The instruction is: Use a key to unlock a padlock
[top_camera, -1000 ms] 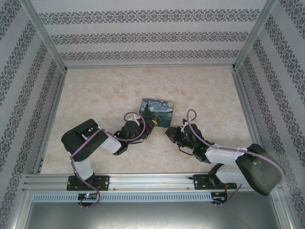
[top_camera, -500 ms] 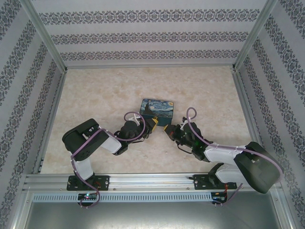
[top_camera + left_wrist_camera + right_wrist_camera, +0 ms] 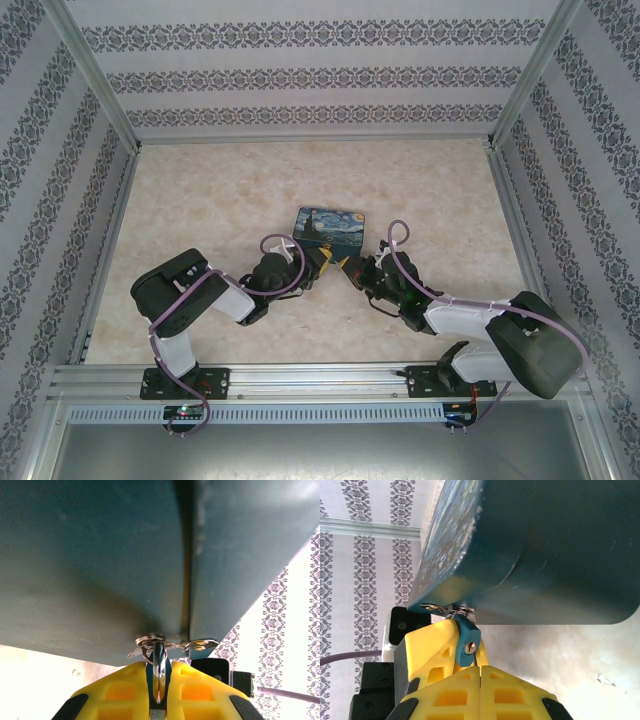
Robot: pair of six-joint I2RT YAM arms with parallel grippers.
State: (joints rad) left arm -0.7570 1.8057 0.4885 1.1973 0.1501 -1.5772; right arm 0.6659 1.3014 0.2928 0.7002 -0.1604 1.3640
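Two grippers meet at the near edge of the box, which sits mid-table.

- Left gripper: jaws nearly closed, pinching the padlock by its blue body. Its yellow fingers flank the lock on both sides.
- Shackle: silver, rises from between those fingers and passes through the hasp on the box's edge. So the lock hangs at the box, gripped, off the table.
- Right gripper: jaws fully closed on the key. Just a thin sliver of blade shows between the fingertips and the lock.
- Keyhole: brass, faces the right gripper. The blade tip is just short of it, not yet entered.

Progress, as judged:
- Done: lock steadied, key picked up, key brought up close to the keyway.
- Left: insert the key fully, turn it, and get the shackle to release.
- The shackle shows no gap or lift in the left wrist view, so I read the lock as not yet open, though its foot is hidden between the fingers.

Roughly past halfway; lining up and inserting the key is the step in hand.
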